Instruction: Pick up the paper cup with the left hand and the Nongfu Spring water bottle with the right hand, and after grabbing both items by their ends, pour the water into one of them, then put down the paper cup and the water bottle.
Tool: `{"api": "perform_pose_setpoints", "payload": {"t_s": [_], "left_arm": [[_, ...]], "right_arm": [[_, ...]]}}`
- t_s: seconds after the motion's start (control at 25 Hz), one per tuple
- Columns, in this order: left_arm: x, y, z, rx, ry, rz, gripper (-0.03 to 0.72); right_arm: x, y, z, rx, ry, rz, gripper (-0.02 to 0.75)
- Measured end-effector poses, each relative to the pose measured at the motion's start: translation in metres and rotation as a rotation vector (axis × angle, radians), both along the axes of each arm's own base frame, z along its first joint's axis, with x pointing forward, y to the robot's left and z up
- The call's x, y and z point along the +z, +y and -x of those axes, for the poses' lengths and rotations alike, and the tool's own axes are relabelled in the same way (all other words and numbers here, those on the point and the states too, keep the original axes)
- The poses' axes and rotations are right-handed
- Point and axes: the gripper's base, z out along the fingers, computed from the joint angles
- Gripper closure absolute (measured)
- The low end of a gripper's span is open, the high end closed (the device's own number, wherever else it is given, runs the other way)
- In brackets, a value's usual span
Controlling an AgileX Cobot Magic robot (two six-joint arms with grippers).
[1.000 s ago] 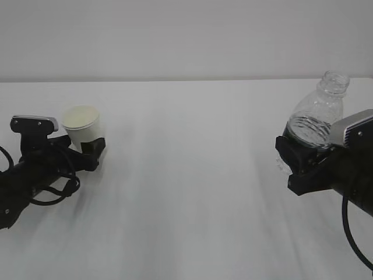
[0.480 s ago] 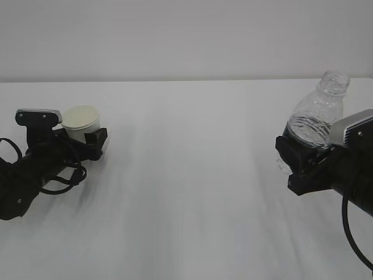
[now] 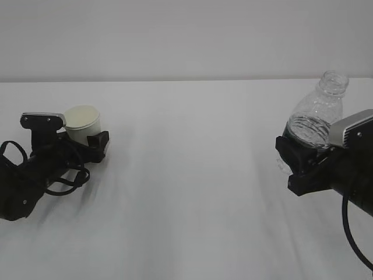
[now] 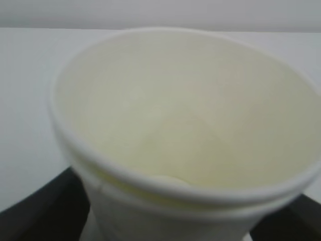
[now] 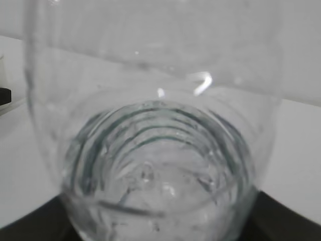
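The white paper cup (image 3: 83, 118) stands upright at the far left, low by the table, and my left gripper (image 3: 80, 140) is open around its lower part. In the left wrist view the cup's cream inside (image 4: 185, 125) fills the frame, with dark fingers (image 4: 35, 206) at both bottom corners. At the right, my right gripper (image 3: 303, 150) is shut on the lower end of the clear water bottle (image 3: 317, 114). The bottle leans slightly, its open neck up. A little water (image 5: 160, 186) lies in the ribbed base of the bottle (image 5: 155, 100). The label is hidden.
A plain white table (image 3: 186, 175) runs back to a pale wall. Nothing else stands on it between the two arms. The black cable of the right arm hangs at the lower right corner.
My left arm has shifted slightly right around the cup. The right arm and bottle have not moved.
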Motion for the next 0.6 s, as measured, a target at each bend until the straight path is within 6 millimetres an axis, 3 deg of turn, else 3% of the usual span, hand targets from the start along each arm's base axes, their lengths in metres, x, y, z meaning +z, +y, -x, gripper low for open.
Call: {"api": "perform_pose_setpoints", "payload": {"t_s": [0.16, 0.4, 0.6], "left_arm": [[0.0, 0.0, 0.0, 0.0, 0.0, 0.0, 0.055], [0.0, 0.0, 0.0, 0.0, 0.0, 0.0, 0.179], [0.0004, -0.0001, -0.0005, 0.0, -0.003, 0.001, 0.227]], "right_arm": [[0.0, 0.0, 0.0, 0.0, -0.001, 0.002, 0.308], [0.0, 0.0, 0.0, 0.0, -0.001, 0.002, 0.308], [0.0, 0.0, 0.0, 0.001, -0.001, 0.003, 0.308]]}}
